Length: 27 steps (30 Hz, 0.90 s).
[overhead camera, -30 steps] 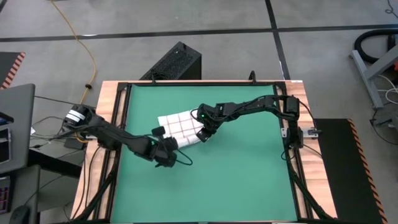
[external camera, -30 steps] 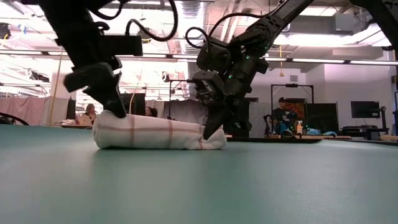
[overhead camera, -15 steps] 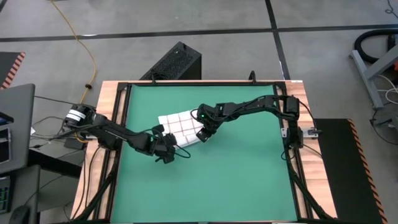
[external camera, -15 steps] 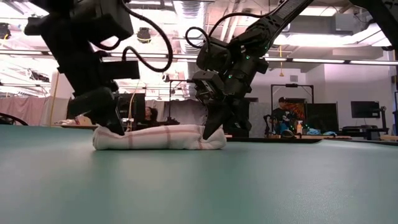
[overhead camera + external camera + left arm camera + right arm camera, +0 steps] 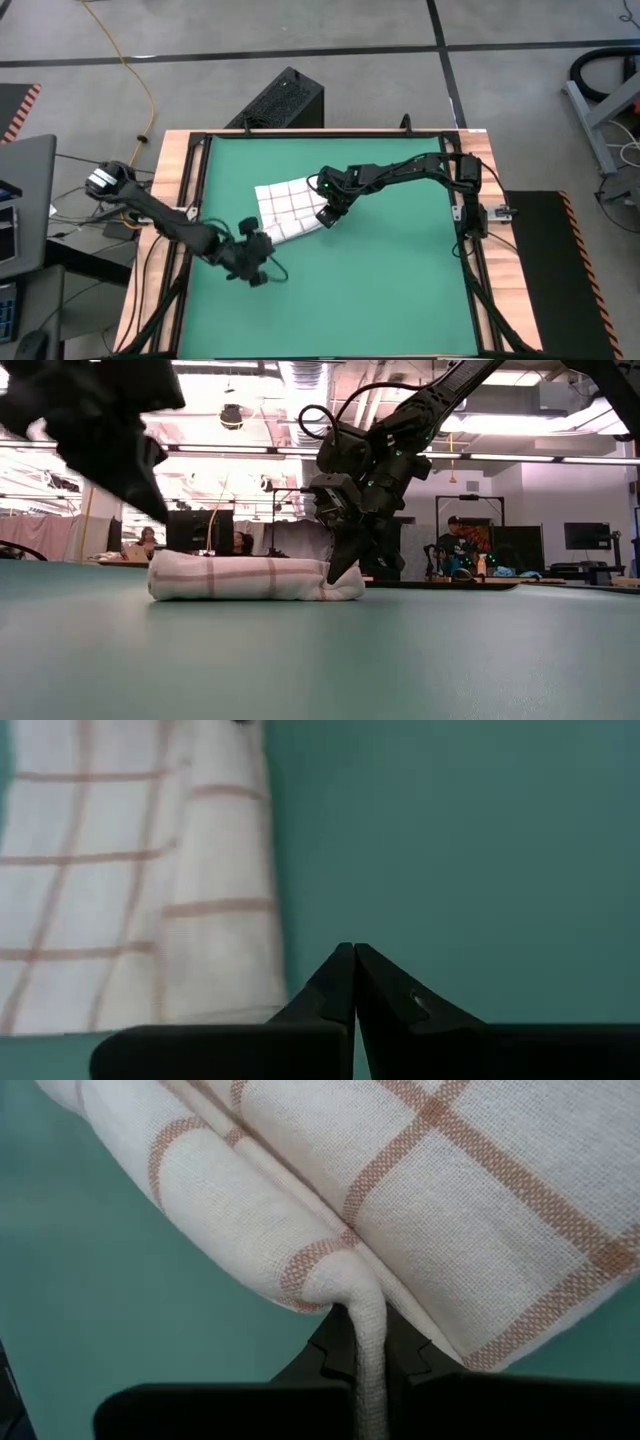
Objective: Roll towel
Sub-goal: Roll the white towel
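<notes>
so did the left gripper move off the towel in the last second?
Yes. The left gripper pulled back off the towel toward the green mat's near-left side, fingers shut and empty.

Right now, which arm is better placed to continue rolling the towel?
Probably the right. The right gripper is shut on the towel at the roll's end, while the left gripper is shut, empty, and off the towel over the green mat.

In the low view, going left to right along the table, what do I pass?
Left gripper, lifted off the mat at the far left → the towel, partly rolled on the green mat → right gripper, shut on the towel's right end.
</notes>
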Available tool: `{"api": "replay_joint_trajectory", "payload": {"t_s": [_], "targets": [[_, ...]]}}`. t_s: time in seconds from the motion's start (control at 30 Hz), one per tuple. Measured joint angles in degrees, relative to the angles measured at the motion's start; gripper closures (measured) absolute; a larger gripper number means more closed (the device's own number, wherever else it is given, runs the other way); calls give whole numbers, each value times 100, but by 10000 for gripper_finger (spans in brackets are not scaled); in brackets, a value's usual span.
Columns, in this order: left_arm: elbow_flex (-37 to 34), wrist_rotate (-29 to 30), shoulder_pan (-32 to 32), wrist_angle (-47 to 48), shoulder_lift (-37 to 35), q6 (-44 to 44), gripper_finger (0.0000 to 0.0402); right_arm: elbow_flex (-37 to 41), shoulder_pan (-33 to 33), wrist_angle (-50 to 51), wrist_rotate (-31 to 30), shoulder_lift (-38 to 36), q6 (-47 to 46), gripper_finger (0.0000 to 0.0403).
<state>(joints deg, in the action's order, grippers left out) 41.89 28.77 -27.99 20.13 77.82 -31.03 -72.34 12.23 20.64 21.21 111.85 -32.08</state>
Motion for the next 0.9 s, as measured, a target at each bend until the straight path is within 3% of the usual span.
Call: {"api": "replay_joint_trajectory", "payload": {"t_s": [0.13, 0.33, 0.57, 0.7, 0.9], "targets": [[12, -205, -107, -251, 846, 298, 401, -2, -1, 8, 17, 0, 0, 380], [278, -194, -91, -53, 1722, 18, 402, -2, -2, 9, 26, 0, 1, 380], [271, 763, -13, 953, 1690, -697, 401, -1, -2, 5, 24, 0, 20, 380], [284, 908, 128, 1463, 1645, -1014, 401, 0, -2, -4, 26, 0, 44, 380], [386, 1155, 197, 1512, 1321, -949, 401, 0, -2, -4, 26, 0, 46, 380]]}}
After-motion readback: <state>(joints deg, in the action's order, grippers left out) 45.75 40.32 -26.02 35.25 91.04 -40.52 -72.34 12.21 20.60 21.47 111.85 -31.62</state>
